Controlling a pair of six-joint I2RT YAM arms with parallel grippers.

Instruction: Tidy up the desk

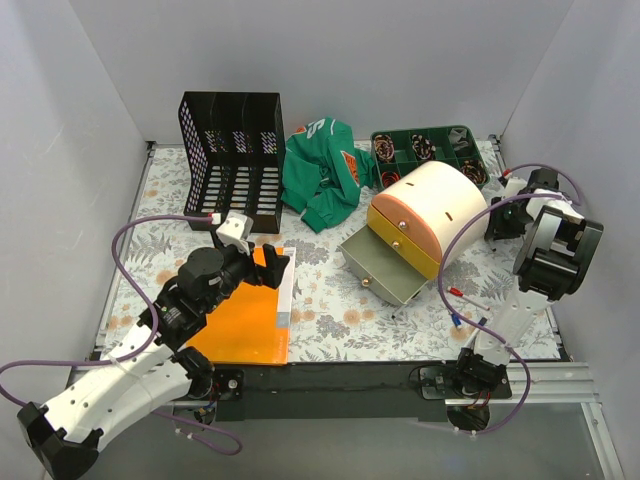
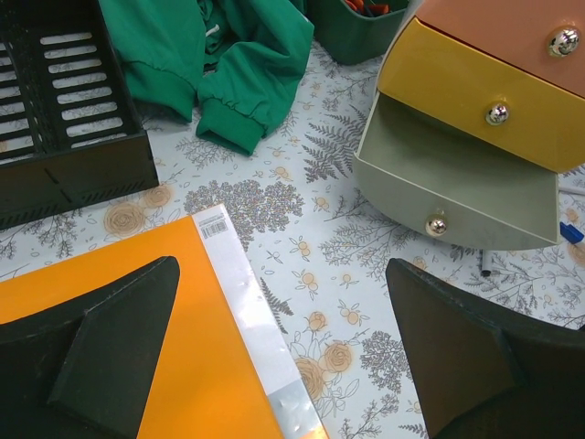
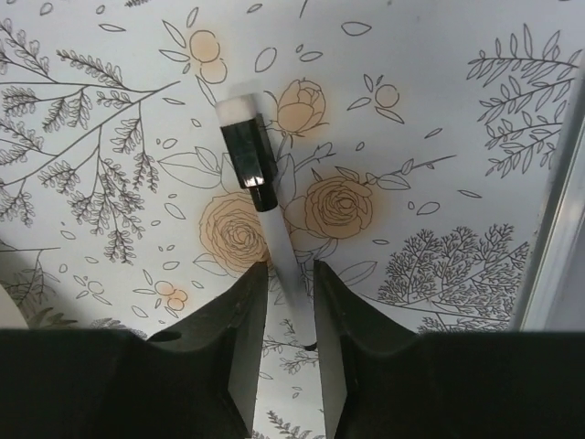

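The desk [image 1: 330, 320] has a white fern-and-flower cover. My left gripper [image 1: 265, 262] is open wide and empty. In the left wrist view its midpoint [image 2: 281, 274] hangs over the right edge of an orange folder [image 2: 210, 366], which lies at the front left [image 1: 245, 310]. My right gripper [image 1: 505, 215] is at the back right, pointing down. In the right wrist view it [image 3: 291, 274] straddles a white pen with a black clip [image 3: 249, 155] that lies on the desk. The jaws stand narrowly apart, with a gap left beside the pen.
A black file rack [image 1: 232, 160] stands at the back left. A green garment [image 1: 322, 170] lies crumpled beside it. A rounded drawer unit [image 1: 425, 215] has its bottom drawer [image 1: 380, 265] pulled out. A green compartment tray [image 1: 430, 150] sits behind it. Loose pens [image 1: 455, 320] lie front right.
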